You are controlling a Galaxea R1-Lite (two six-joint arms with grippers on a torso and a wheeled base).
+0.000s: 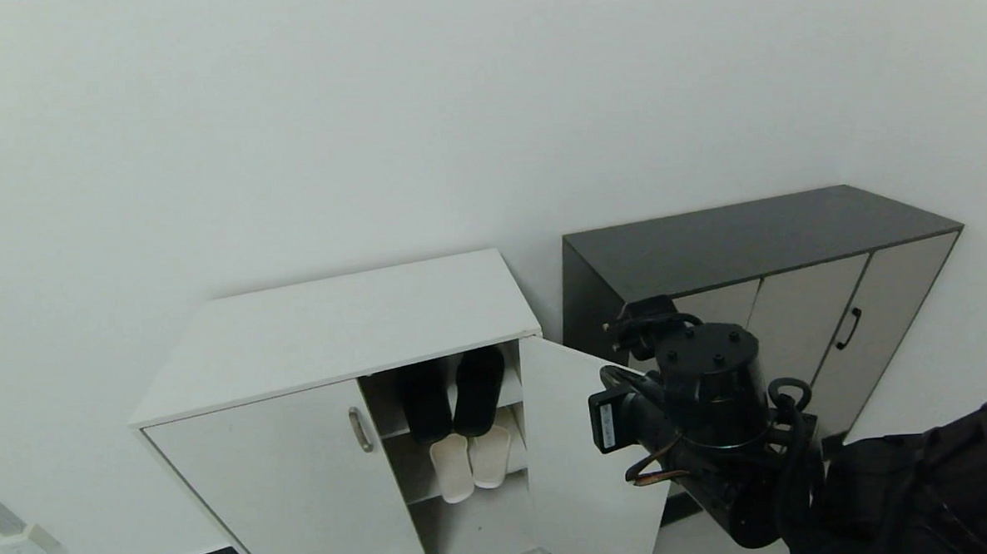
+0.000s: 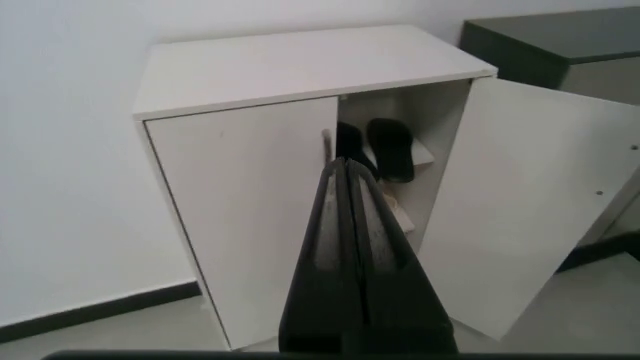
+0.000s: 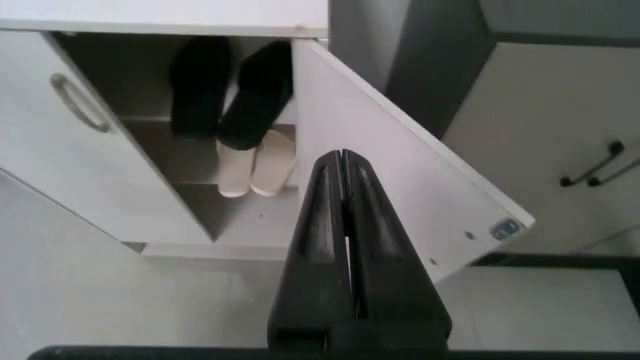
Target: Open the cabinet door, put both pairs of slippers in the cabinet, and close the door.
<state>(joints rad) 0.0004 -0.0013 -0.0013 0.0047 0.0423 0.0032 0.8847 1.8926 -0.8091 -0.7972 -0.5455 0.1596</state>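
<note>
a white cabinet [image 1: 337, 325] stands against a pale wall, with a dark cabinet [image 1: 750, 232] just beside it on our right. the white cabinet's left door [image 1: 303, 485] is closed; its right door [image 1: 585, 464] is swung wide open toward us. inside, a pair of black slippers [image 1: 453, 395] lies on the upper shelf, and a pair of white slippers [image 1: 471, 461] lies on the shelf below, both with their ends hanging a little over the shelf fronts.

our right gripper [image 3: 345, 160] hovers in front of the open door, fingers pressed together and holding nothing. our left gripper [image 2: 345, 165] hangs before the closed left door, also pinched closed and empty.

we judge that both pairs are stowed and only closing the door is left. the door looks like a stiff, light board that should swing freely on its hinges. no grasp seems needed: a push with closed fingers on its outer face, near the free edge away from the hinges, should turn it most easily. the slippers look soft and light, and their overhanging ends might catch the door.
</note>
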